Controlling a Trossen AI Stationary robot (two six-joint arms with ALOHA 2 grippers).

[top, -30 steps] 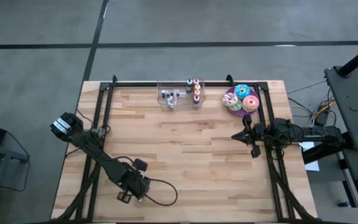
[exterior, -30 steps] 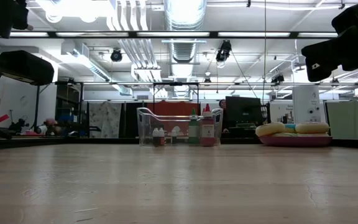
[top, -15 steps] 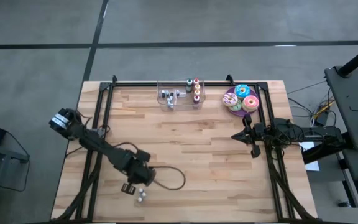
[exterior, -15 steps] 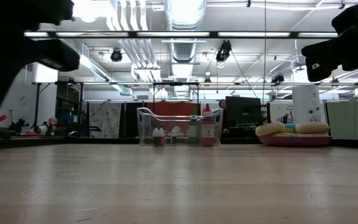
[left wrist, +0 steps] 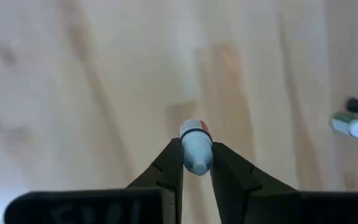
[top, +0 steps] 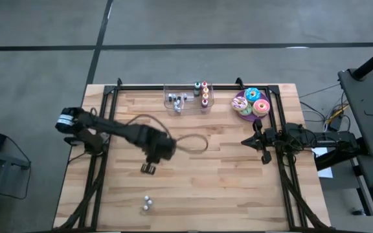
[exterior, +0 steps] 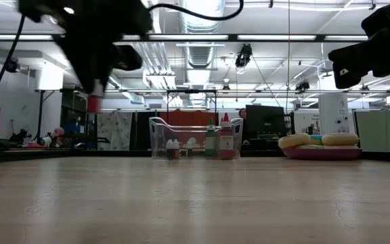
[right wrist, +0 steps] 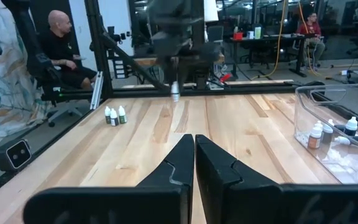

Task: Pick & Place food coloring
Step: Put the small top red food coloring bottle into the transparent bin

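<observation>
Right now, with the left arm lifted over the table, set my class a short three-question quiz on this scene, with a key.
1. True or false: the left gripper holds a small bottle.
2. Where do the doughnuts sit? A in the clear bin; B on a purple plate; C on bare table.
3. How many small bottles stand near the table's front edge?

Key: 1 true; 2 B; 3 three.
</observation>
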